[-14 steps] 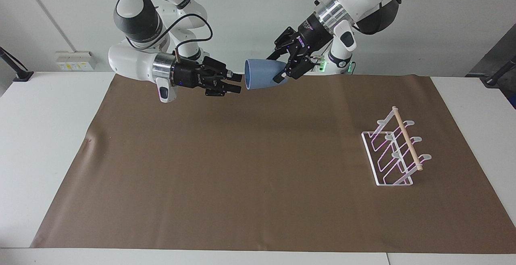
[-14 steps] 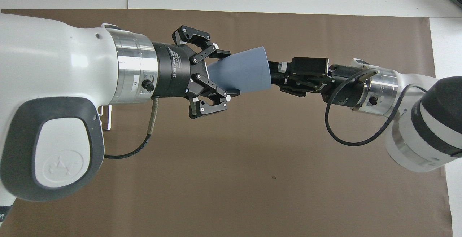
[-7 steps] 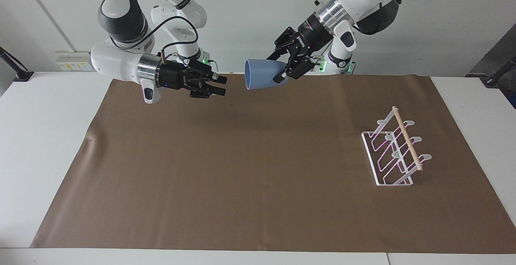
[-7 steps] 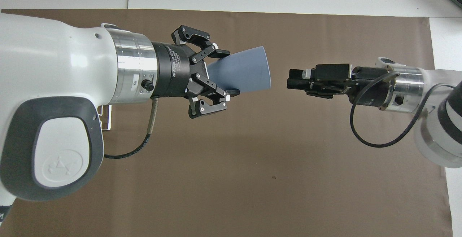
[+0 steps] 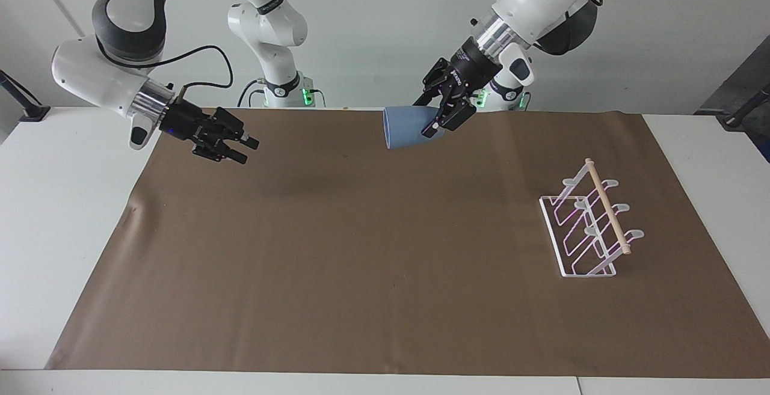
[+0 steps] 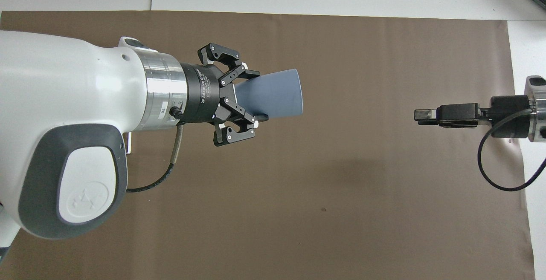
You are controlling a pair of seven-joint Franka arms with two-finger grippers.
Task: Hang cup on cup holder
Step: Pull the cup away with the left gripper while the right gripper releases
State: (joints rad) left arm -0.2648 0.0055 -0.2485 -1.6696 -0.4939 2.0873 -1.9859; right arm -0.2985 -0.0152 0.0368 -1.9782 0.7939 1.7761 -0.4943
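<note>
The light-blue cup [image 5: 408, 127] [image 6: 273, 96] hangs in the air on its side, mouth tipped down toward the right arm's end of the table. My left gripper [image 5: 438, 119] [image 6: 256, 96] is shut on its narrow bottom end, over the middle of the mat. My right gripper [image 5: 248, 150] [image 6: 422, 115] stands open and holds nothing, over the mat toward the right arm's end, well apart from the cup. The white wire cup holder [image 5: 592, 222] with its wooden dowel stands on the mat toward the left arm's end. In the overhead view only a bit of the cup holder's wire [image 6: 129, 139] shows under the left arm.
A brown mat [image 5: 361, 251] covers most of the white table [image 5: 72, 190]. A black clamp arm [image 5: 24, 103] sits at the table's corner by the right arm, another clamp arm [image 5: 743, 109] by the left arm.
My right gripper drew back from the cup's mouth toward its own end of the table and sank lower. The left gripper carried the cup slightly toward the cup holder's end and tipped it down.
</note>
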